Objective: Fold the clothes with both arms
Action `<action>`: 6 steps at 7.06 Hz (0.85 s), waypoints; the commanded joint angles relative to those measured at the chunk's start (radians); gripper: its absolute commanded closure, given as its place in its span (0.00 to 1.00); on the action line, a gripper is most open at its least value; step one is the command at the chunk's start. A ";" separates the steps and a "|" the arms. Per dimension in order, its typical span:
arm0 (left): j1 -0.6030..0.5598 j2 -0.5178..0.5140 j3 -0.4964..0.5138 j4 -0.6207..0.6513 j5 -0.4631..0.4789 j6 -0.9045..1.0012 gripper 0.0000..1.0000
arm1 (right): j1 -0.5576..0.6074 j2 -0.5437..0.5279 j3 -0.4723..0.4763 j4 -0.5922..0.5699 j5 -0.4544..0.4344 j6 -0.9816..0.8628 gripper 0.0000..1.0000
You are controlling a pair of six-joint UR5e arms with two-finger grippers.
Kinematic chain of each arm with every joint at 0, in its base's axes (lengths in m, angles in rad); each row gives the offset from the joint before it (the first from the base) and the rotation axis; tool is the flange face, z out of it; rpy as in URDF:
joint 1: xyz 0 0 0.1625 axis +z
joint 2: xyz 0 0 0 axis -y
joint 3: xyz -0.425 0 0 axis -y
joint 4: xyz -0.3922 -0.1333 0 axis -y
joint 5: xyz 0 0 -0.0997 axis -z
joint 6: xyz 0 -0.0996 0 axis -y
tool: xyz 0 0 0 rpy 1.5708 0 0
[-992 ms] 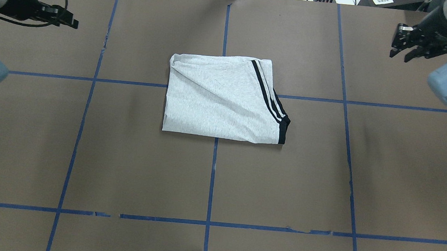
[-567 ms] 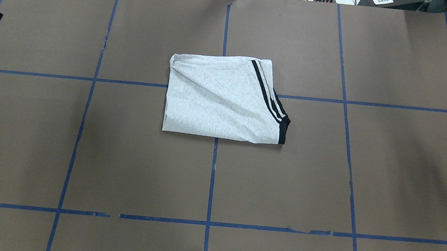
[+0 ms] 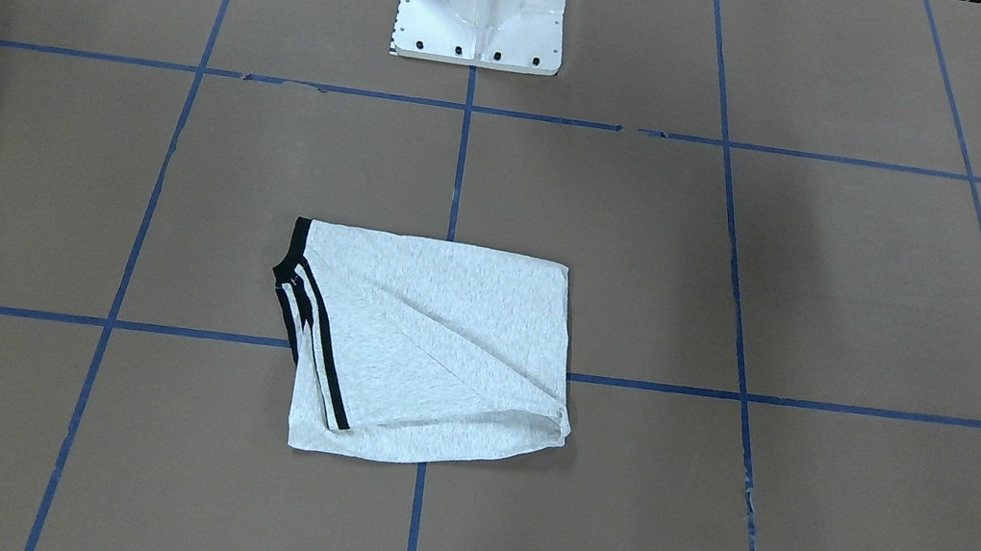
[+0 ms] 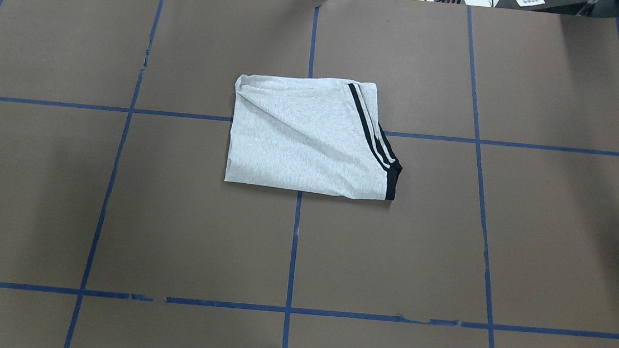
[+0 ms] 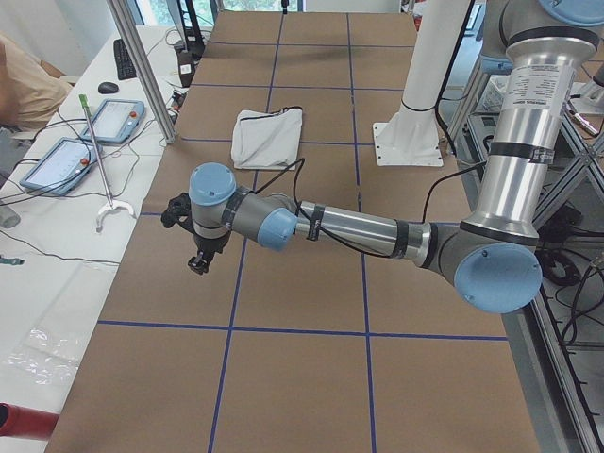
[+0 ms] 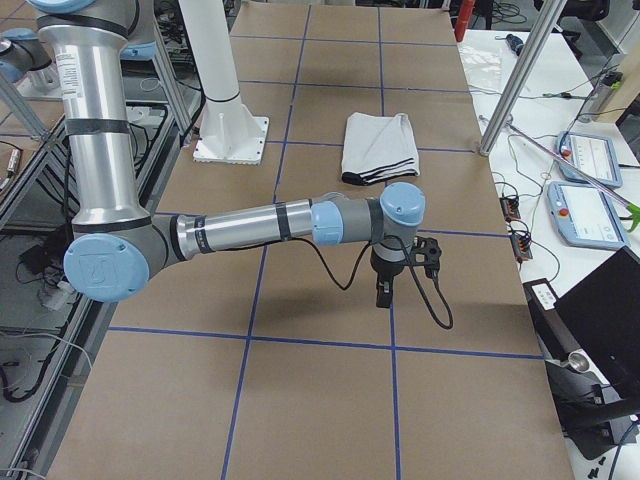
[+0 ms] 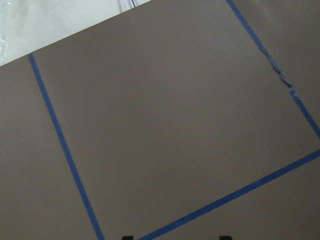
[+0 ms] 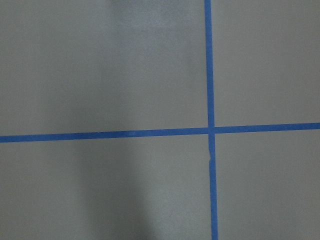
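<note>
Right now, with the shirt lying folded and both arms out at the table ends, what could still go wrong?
1. The T-shirt is folded unevenly: a black sleeve hem juts past its edge and one corner is bunched, so the layers may spring apart.
2. The left gripper and right gripper point down over the brown paper; a low sweep inward could catch or wrinkle it.
</note>
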 commanded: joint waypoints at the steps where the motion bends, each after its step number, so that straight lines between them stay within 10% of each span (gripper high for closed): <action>1: -0.002 0.041 -0.005 -0.036 -0.023 0.000 0.00 | 0.031 -0.010 -0.024 0.005 -0.015 -0.100 0.00; 6: -0.004 0.061 -0.003 -0.032 0.044 -0.009 0.00 | 0.025 -0.032 -0.026 0.005 0.003 -0.150 0.00</action>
